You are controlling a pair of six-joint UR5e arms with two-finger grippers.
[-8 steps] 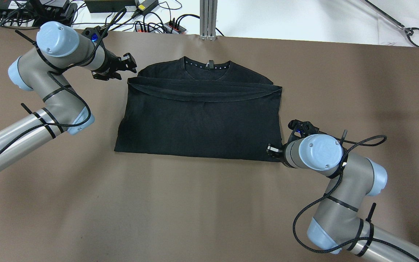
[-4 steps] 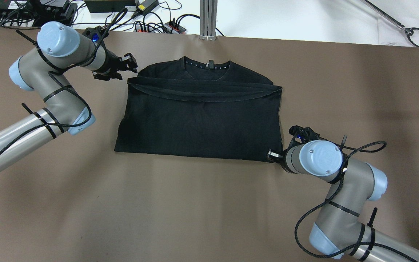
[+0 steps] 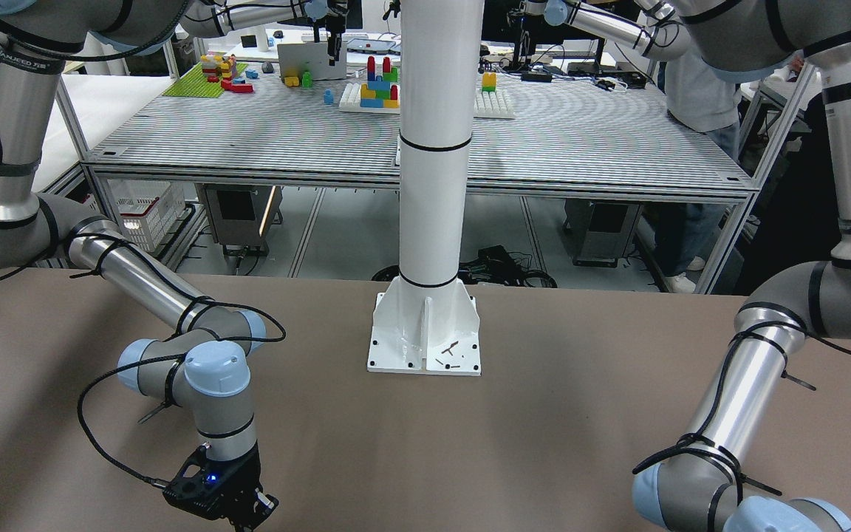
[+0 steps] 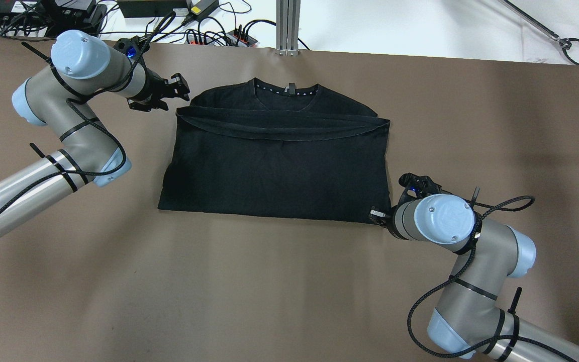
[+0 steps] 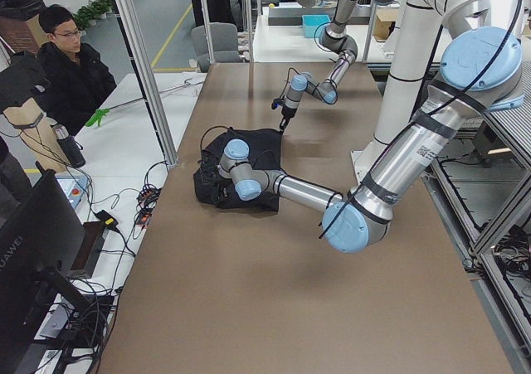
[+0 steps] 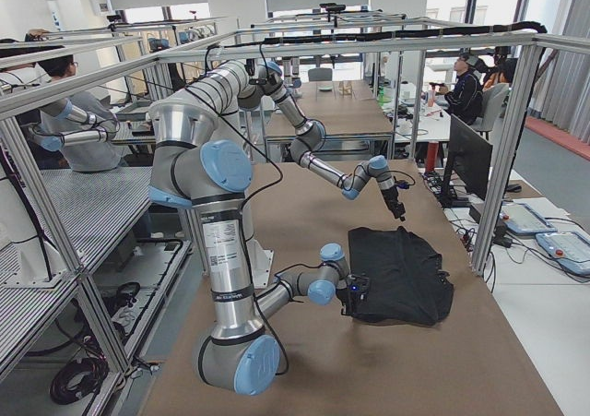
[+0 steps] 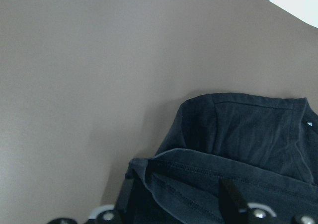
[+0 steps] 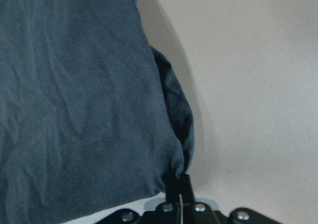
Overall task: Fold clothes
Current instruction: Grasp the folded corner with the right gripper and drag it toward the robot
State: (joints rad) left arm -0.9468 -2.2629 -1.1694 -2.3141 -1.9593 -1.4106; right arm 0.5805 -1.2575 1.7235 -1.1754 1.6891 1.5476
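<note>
A black T-shirt (image 4: 274, 161) lies on the brown table (image 4: 269, 281), its lower half folded up over the chest and its collar toward the far edge. My left gripper (image 4: 181, 93) hovers at the shirt's far left corner. In the left wrist view its fingers (image 7: 233, 199) stand apart with the folded hem (image 7: 198, 184) between them. My right gripper (image 4: 379, 214) is at the shirt's near right corner. In the right wrist view its fingers (image 8: 180, 186) are together on the corner of the cloth (image 8: 169, 169). The shirt also shows in both side views (image 5: 253, 152) (image 6: 401, 273).
Cables and power strips (image 4: 209, 30) and a metal post (image 4: 288, 25) sit along the far edge. A grabber tool (image 4: 568, 44) lies at the far right. The robot's white pedestal (image 3: 425, 325) stands at the near edge. An operator (image 5: 70, 67) sits beyond the table.
My right arm has shifted a little toward the near edge and sits lower at the shirt's corner. The left arm and the shirt have barely moved.
</note>
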